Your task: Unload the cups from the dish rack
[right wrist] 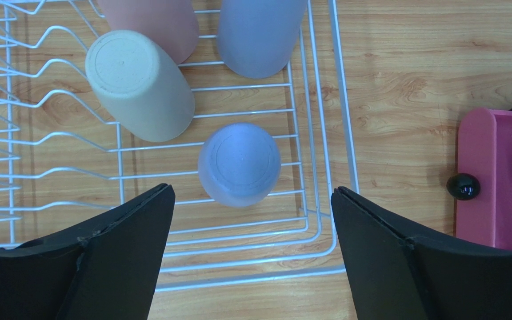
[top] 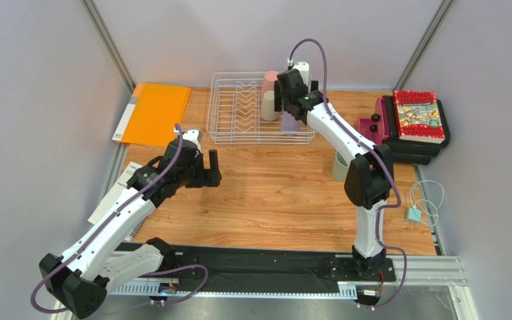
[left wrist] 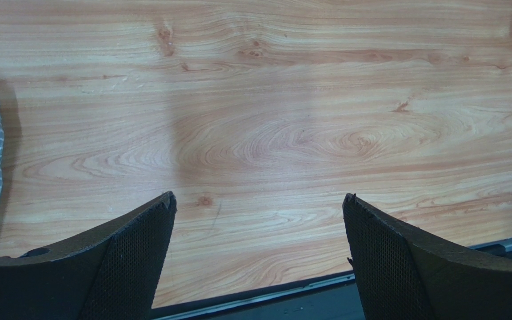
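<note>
The pale wooden table (top: 272, 193) bears the white wire dish rack (top: 238, 110) at its far edge. The right gripper (right wrist: 252, 191) hovers over the rack's right end with its jaws spread wide and empty. The left gripper (left wrist: 259, 200), equally spread, hangs over bare wood. Four upturned plastic tumblers stand in the rack: the beige cup (right wrist: 138, 83), the pink cup (right wrist: 148, 20), the far lavender cup (right wrist: 259, 33) and the near lavender cup (right wrist: 238, 163). The sage green cup (top: 338, 168) stands on the table beside the right arm.
</note>
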Controlling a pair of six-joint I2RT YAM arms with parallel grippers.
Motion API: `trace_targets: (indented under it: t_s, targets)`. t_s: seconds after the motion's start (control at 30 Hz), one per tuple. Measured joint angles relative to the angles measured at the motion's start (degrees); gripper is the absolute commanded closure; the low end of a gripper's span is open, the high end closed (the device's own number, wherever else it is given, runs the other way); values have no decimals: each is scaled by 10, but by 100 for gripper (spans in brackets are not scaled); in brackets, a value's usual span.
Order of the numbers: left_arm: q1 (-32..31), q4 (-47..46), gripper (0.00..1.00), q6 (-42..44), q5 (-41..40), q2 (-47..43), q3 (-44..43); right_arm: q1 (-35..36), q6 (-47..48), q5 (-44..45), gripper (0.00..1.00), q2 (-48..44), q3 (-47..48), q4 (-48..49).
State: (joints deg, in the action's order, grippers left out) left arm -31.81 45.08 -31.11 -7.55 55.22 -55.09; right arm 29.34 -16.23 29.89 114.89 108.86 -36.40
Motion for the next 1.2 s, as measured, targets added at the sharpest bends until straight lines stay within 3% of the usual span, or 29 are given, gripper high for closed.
trace_targets:
  t_s: [0.7, 1.2]
  targets:
    - [0, -17, 0, -6, 13, 24, 20, -10, 1, -29, 9, 88, 27, 23]
    - [0, -31, 0, -7, 19, 49, 20, -35, -2, -40, 37, 97, 25, 42]
